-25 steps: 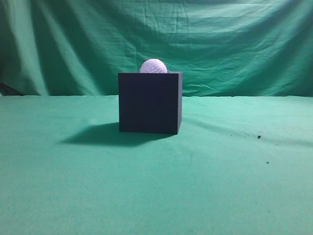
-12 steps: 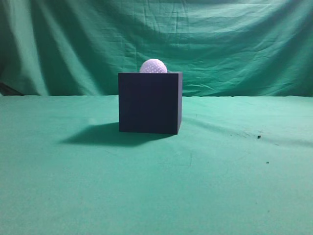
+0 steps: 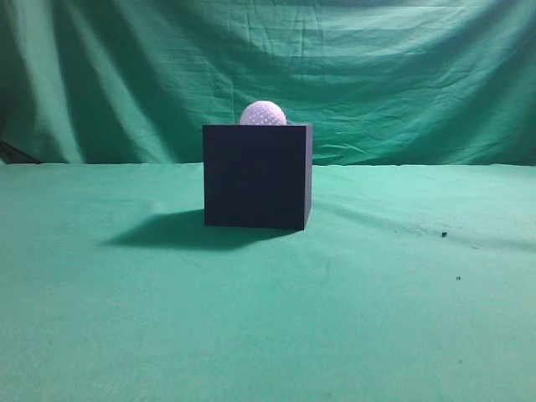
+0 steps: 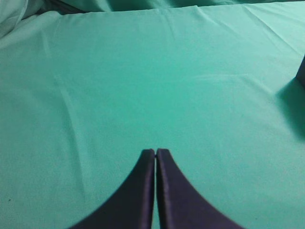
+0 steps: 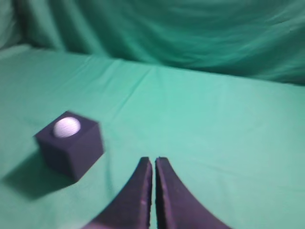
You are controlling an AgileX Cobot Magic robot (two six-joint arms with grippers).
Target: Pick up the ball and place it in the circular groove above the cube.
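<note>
Well, from my seat the exterior view hides a good deal: I see only the upper part of the white dimpled ball [image 3: 263,113] poking above the top edge of the dark cube [image 3: 256,176], and the circular groove itself is below that edge, so I cannot make it out there. Neither arm appears in that view at all. In the right wrist view the picture is soft and slightly blurred, yet the ball [image 5: 66,127] sits sunk into the top face of the cube [image 5: 70,150], well off to the left of the right pincer [image 5: 153,161].

That right pincer hangs above the green-covered bench [image 3: 377,310] with its two dark tips pressed together, only a thin line between them, holding nothing. Its lower part runs out of the frame. The left pincer [image 4: 155,152] is likewise pressed together and empty, pointing over bare green cloth, its base also cut off at the bottom edge. At the far right edge of the left wrist view I catch a dark sliver with a shadow beneath it; too little shows to name it.

I can read no writing on anything.
</note>
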